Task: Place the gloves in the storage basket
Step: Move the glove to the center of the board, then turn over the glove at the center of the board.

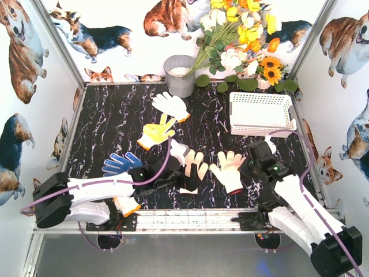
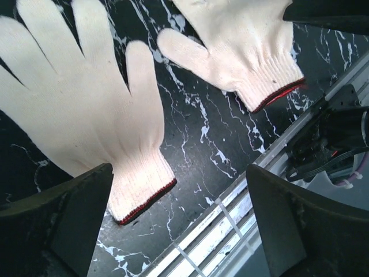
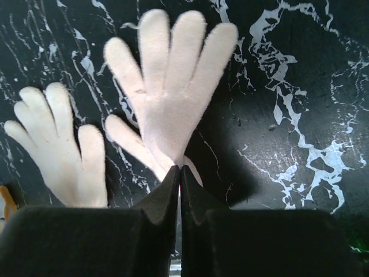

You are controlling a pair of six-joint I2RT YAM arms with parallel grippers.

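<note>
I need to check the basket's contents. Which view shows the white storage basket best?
The top external view: the storage basket is seen whole from above, apparently empty. Both wrist views show only gloves on the dark table, nothing of the basket.

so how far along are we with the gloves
Done: nothing, the storage basket shows no glove inside. In hand: the second beige glove; the left fingers stand open over one beige glove, the right fingers are shut at the side of the second beige glove. Remaining: those two plus the white glove, yellow glove and blue glove.
</note>
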